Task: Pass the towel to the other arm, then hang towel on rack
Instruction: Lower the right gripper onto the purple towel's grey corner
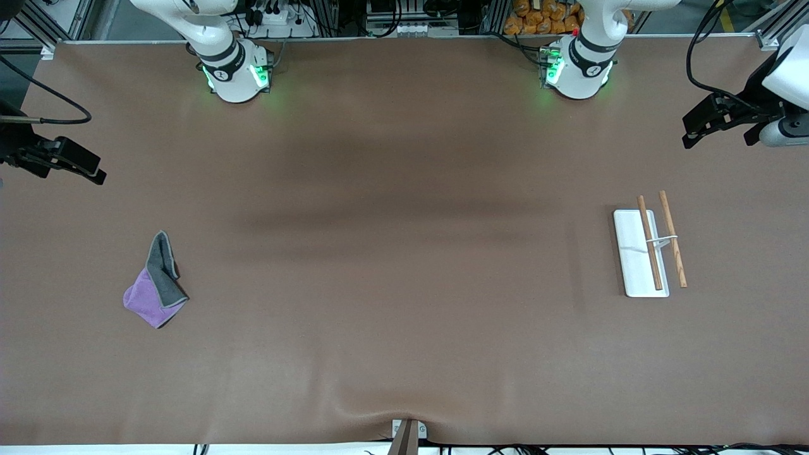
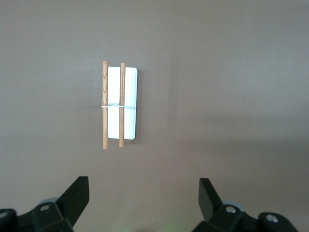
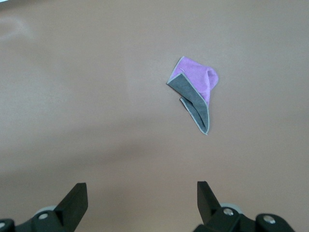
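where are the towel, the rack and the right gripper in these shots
towel (image 1: 146,302): front view, on its purple face
rack (image 1: 631,253): front view, on the bare white base plate
right gripper (image 3: 140,200): right wrist view, midway between its open fingertips

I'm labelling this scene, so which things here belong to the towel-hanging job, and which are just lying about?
Job: towel, crumpled toward the right arm's end; rack, toward the left arm's end; right gripper and left gripper, both open, waiting.
Lying about: nothing else on the table.

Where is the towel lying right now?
The towel lies crumpled on the table toward the right arm's end, untouched, well apart from the rack at the left arm's end.
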`<state>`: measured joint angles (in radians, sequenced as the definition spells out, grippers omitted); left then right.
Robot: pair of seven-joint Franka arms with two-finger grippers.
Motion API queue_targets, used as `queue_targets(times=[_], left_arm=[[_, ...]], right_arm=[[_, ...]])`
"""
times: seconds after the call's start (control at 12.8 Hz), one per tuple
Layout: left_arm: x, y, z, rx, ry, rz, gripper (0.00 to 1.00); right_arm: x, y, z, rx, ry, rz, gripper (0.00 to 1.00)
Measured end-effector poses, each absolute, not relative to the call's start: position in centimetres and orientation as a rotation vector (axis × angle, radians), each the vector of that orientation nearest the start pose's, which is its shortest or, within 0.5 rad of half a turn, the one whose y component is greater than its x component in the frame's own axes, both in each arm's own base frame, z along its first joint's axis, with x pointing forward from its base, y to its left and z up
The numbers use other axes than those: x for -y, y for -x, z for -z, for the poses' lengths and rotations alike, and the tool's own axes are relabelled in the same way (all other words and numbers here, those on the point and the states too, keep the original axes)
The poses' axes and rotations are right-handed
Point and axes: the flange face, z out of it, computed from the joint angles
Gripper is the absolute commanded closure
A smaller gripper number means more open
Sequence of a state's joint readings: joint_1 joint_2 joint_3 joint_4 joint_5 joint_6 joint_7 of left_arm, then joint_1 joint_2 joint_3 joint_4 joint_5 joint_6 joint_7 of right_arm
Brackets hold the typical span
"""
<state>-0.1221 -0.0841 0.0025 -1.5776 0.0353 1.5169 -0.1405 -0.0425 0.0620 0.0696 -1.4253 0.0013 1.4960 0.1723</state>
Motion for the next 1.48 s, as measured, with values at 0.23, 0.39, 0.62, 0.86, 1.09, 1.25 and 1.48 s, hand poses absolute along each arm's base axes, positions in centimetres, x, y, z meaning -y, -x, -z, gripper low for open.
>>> queue_targets(times=[0.23,0.39,0.62,0.86,1.09,1.25,1.48], left_arm=[[6.2,-51.9,-66.2,0.026,3.109,0.04,0.0],[6.4,-51.8,-66.2,0.02,3.109,0.039,0.0],[6.3,-52.0,-66.0,0.022,3.109,0.032,0.0],[6.3,-52.3,-65.4,0.024,3.107,0.014,0.0],[6.4,-52.4,-65.3,0.019,3.107,0.011,0.0],[6.6,-52.4,-65.2,0.016,3.107,0.008,0.0],[6.6,-52.5,-65.1,0.015,3.107,0.006,0.0]], right_arm=[[-1.4,-56.6,-65.1,-0.227,3.127,0.013,0.0],[-1.4,-56.6,-65.2,-0.225,3.127,0.013,0.0],[-1.5,-56.8,-65.2,-0.219,3.126,0.036,0.0],[-1.4,-58.0,-64.1,-0.221,3.123,0.054,0.0],[-1.0,-60.6,-59.7,-0.228,3.123,-0.02,0.0],[-0.5,-61.7,-57.6,-0.235,3.122,-0.056,0.0],[2.1,-64.2,-52.6,-0.049,3.122,-0.081,0.0]])
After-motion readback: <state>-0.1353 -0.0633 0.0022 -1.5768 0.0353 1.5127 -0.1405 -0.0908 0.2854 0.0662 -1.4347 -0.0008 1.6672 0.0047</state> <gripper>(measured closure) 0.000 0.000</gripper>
